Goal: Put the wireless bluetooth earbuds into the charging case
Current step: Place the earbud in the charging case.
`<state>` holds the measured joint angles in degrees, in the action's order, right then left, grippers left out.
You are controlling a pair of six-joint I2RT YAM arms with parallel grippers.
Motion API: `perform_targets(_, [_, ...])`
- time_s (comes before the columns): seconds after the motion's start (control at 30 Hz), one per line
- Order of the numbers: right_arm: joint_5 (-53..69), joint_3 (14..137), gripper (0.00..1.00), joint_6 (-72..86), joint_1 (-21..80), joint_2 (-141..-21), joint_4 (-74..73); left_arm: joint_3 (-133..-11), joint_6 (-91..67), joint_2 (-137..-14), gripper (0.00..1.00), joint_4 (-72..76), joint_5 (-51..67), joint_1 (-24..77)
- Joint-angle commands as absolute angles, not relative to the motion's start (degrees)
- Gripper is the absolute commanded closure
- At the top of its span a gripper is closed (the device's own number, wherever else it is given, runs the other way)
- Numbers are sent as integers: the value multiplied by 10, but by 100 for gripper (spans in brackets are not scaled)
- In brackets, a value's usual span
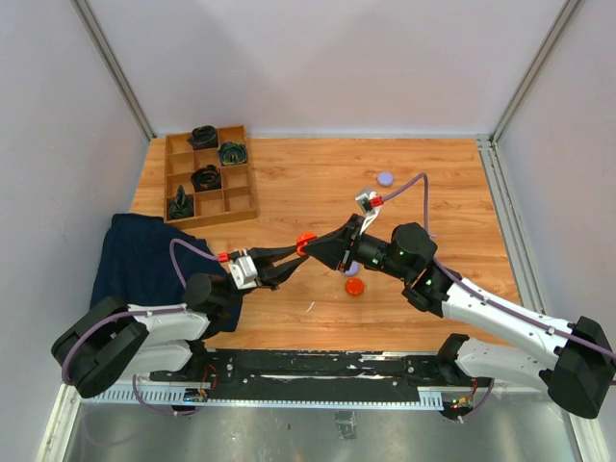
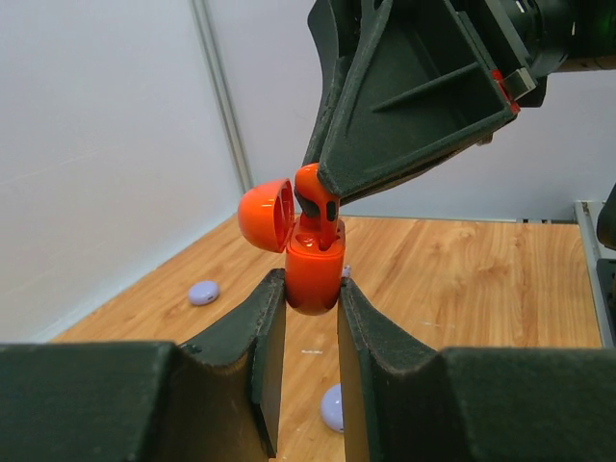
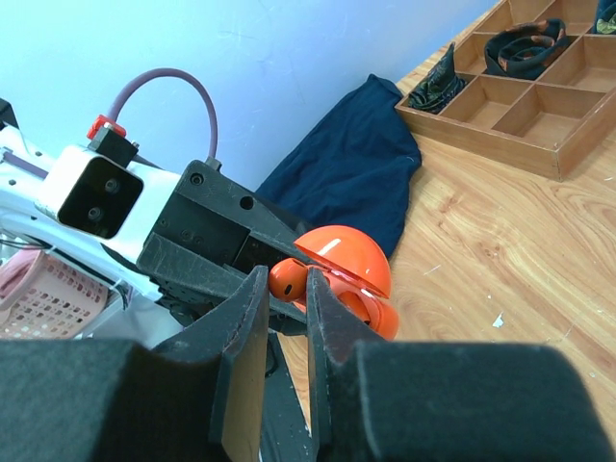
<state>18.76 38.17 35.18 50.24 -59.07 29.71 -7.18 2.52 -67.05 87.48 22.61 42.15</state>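
Note:
The orange-red charging case (image 2: 313,277) is upright with its lid (image 2: 265,214) swung open. My left gripper (image 2: 313,294) is shut on its lower body and holds it above the table, mid-scene in the top view (image 1: 306,241). My right gripper (image 3: 287,284) is shut on an orange-red earbud (image 3: 289,279). The earbud (image 2: 316,197) stands stem-down in the case's open mouth, with its head still above the rim. In the top view the two grippers meet tip to tip, left (image 1: 295,252) and right (image 1: 318,247). No lavender earbuds show.
An orange-red disc (image 1: 354,286) lies just in front of the grippers. A lavender disc (image 1: 386,179) lies further back, and another (image 2: 332,406) lies under the right gripper. A wooden compartment tray (image 1: 210,176) with black coiled bundles stands at the back left. A dark blue cloth (image 1: 140,255) lies at the left.

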Motion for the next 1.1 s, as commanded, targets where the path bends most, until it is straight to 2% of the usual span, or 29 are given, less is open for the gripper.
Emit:
perform_targets(0.0, [148,366,89,367,511,-579,306,-84,27,-656,100,1014,214,425])
perform_targets(0.33, [86,359,83,371,515,-551,265,-90,30,-657,100,1014,205,425])
perform_targets(0.63, [89,388,80,356,516,-567,227,-97,23,-670,100,1014,213,425])
perform_targets(1.07, [78,427,69,303,516,-573,164,-96,18,-692,100,1016,206,425])
